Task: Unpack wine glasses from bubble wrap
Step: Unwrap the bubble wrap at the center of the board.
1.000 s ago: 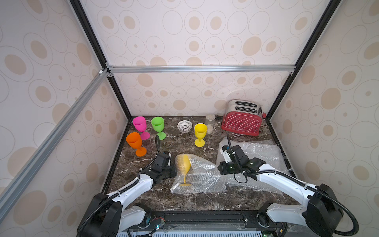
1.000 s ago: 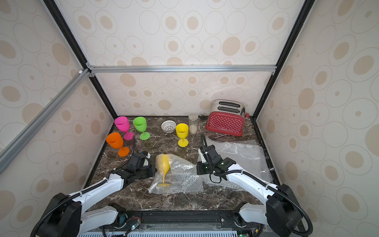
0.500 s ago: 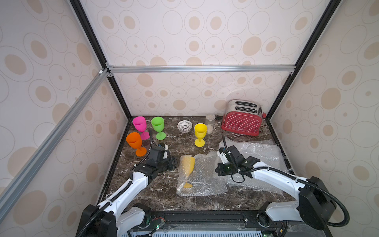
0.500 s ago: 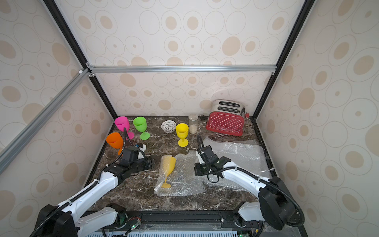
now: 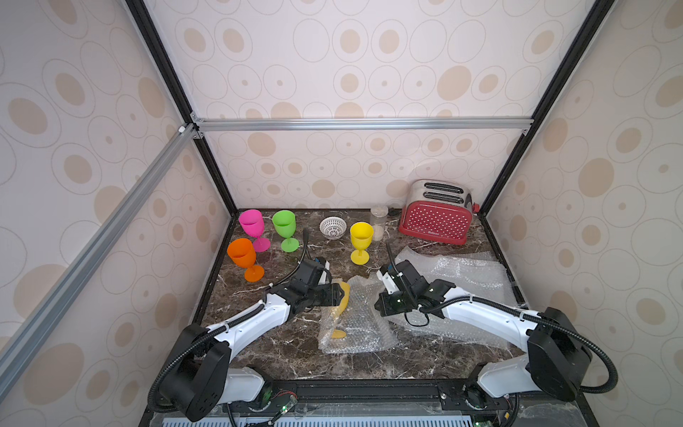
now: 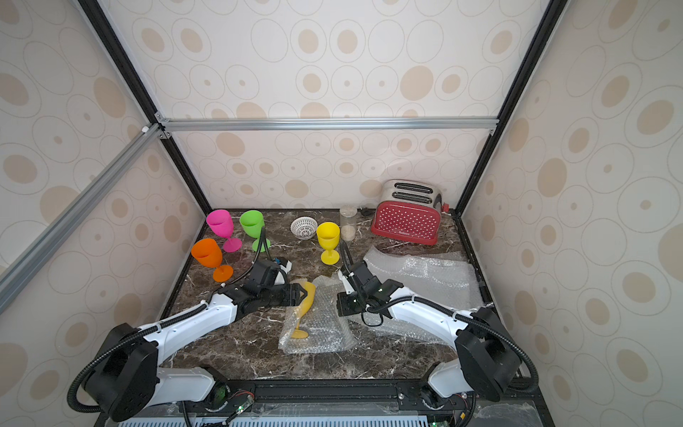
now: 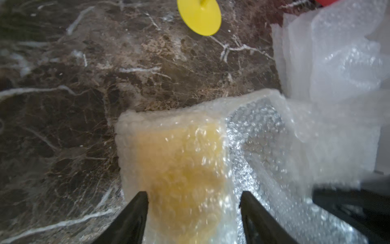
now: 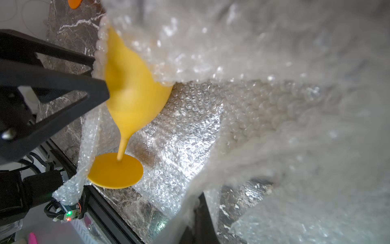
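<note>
Leftmost, we find three goblets standing upright near the back-left corner of the dark marble tabletop (image 5: 288,344): the orange plastic goblet (image 5: 242,255) in front, with the pink plastic goblet (image 5: 252,223) and the green plastic goblet (image 5: 284,223) behind it. Next along the back sits the small white lattice bowl (image 5: 332,226).

Toward the middle, the left gripper (image 7: 193,196) has its jaws apart on either side of the bowl of the amber yellow plastic goblet (image 8: 135,84). In the right wrist view one black fingertip (image 8: 101,93) touches that bowl, but we cannot tell whether it is squeezed. This goblet lies on its side on the clear bubble wrap sheet (image 5: 362,325). The sheet drapes over the rim and the side facing the left gripper, while the opposite side is bare.

Behind it, the bright yellow plastic goblet (image 5: 361,234) stands upright with the clear cylindrical jar (image 5: 379,222) just beside it.

Further right, the right gripper (image 5: 384,307) is closed on an edge of that same sheet, which is raised off the table there. The flat bubble wrap sheets (image 5: 469,273) lie spread beneath and beyond its arm, and the red dotted toaster (image 5: 436,222) fills the back-right corner.
</note>
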